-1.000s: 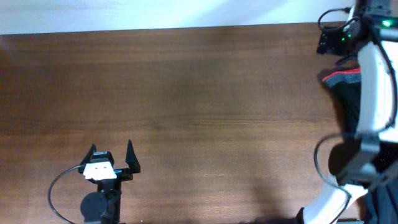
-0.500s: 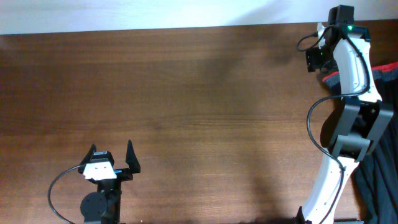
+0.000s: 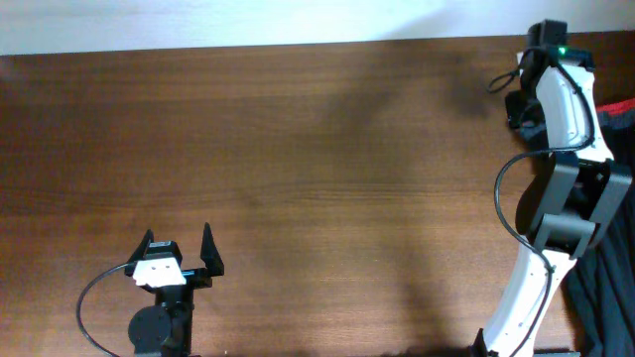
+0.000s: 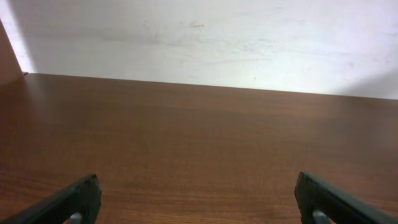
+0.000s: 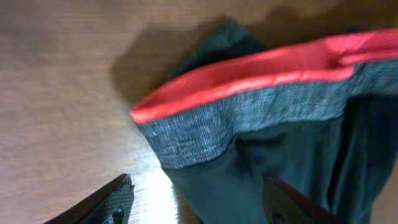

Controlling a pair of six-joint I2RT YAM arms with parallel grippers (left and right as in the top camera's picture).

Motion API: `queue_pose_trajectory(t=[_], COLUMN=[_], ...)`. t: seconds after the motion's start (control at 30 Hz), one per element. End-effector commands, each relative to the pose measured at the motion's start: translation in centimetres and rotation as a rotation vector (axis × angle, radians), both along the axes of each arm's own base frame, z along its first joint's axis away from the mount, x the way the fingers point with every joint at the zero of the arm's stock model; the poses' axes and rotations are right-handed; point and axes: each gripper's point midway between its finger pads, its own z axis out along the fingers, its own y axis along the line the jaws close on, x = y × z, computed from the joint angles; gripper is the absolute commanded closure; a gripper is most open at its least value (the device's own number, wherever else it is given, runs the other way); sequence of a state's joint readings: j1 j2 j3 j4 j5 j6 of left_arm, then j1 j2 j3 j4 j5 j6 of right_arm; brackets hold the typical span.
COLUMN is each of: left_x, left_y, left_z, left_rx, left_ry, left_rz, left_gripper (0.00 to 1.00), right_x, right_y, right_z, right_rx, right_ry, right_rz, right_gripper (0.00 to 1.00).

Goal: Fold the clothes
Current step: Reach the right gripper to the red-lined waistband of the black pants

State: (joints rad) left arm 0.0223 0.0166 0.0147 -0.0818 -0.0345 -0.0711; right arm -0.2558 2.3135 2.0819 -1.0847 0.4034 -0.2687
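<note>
The clothes are black trousers [image 5: 292,143] with a grey waistband edged in red, lying at the table's far right edge. In the overhead view only a bit of their red band [image 3: 621,106] shows beside the white right arm. My right gripper [image 5: 198,182] hangs just over the waist, open. Its left finger is over bare wood, its right finger is over the black cloth, and cloth lies between them. In the overhead view the right gripper [image 3: 520,103] is at the back right. My left gripper [image 3: 180,250] rests open near the front left, and in its own wrist view the left gripper [image 4: 196,180] holds nothing.
A dark rumpled heap of garments [image 3: 607,293] lies at the front right corner, partly behind the right arm. The brown wooden table [image 3: 317,169] ends at a white wall at the back. A black cable loops beside the left arm's base.
The right arm has come down and its jaws have narrowed over the trousers' waistband. The left arm has not moved.
</note>
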Motion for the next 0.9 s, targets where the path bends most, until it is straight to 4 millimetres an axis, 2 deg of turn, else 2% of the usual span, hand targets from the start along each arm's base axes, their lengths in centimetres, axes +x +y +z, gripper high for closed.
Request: queue_pose_trajectory(t=[0.0,0.23,0.5,0.67,0.73,0.83,0.87], left_x=[0.0,0.0,0.0,0.0,0.0,0.0,0.0], left_y=[0.1,0.1,0.1,0.1,0.1,0.1,0.1], left_z=[-0.1,-0.1,-0.1,-0.1,-0.1,-0.1,-0.1], left_rx=[0.013,0.013,0.013,0.013,0.013,0.013,0.013], left_ry=[-0.001,-0.001,-0.001,-0.001,-0.001,-0.001,-0.001], left_rz=[0.003,0.003,0.003,0.003,0.003,0.003,0.003], left_gripper=[0.01,0.01,0.01,0.01,0.01,0.01,0.01], right_x=[-0.5,0.0,-0.8,-0.6,-0.7,-0.8,-0.8], right_y=[-0.2,0.6,0.7,0.6,0.2,-0.1,-0.2], right_z=[-1.1,-3.5,-6.5,-6.8,-6.6,-6.5,-6.5], right_rx=[0.033,0.08,0.082,0.076,0.051,0.031,0.031], right_ry=[0.0,-0.035,-0.023,-0.035,-0.032,-0.027,-0.027], right_rz=[-0.03,-0.031,-0.033,-0.034,-0.04,-0.045,-0.046], right_gripper=[0.29,0.3,0.29,0.33,0.37,0.59,0.62])
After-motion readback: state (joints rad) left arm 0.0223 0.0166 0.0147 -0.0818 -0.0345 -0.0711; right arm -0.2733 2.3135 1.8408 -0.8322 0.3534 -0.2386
